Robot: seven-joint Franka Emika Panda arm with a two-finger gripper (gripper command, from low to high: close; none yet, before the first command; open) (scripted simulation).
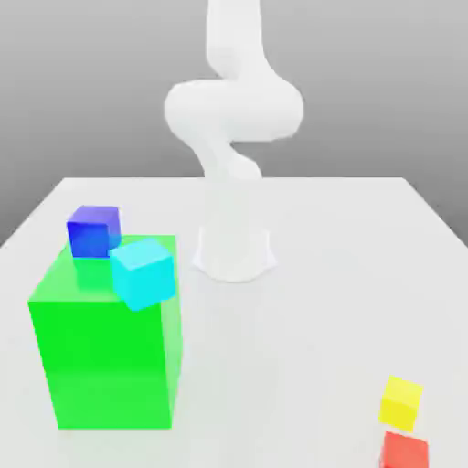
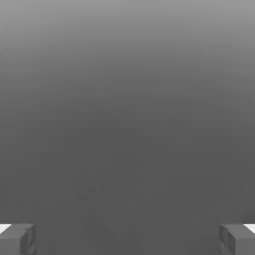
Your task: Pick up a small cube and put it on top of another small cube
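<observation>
- The small red cube (image 1: 404, 451) is seen resting on the table (image 1: 320, 302), at the near edge toward the exterior view's right, partly cut off by the frame
- A yellow cube (image 1: 401, 403) of about the same size is placed just behind the red cube, very close to it; whether the two touch cannot be told
- A big green block (image 1: 105, 352) is placed on the table toward the exterior view's left, well apart from the red and yellow cubes
- A dark blue cube (image 1: 92, 230) is seen on top of the green block at its far corner
- A cyan cube (image 1: 143, 272) is seen tilted at the green block's upper edge, just beside the blue cube
- The white arm (image 1: 233, 110) is seen rising from its base (image 1: 234, 254) at the middle of the table, bent over high above the surface
- In the hand view the tool (image 2: 127, 239) is seen with its two grey fingertips (image 2: 17, 239) set wide apart at opposite edges; nothing is held between them, and plain grey surface is seen beyond
</observation>
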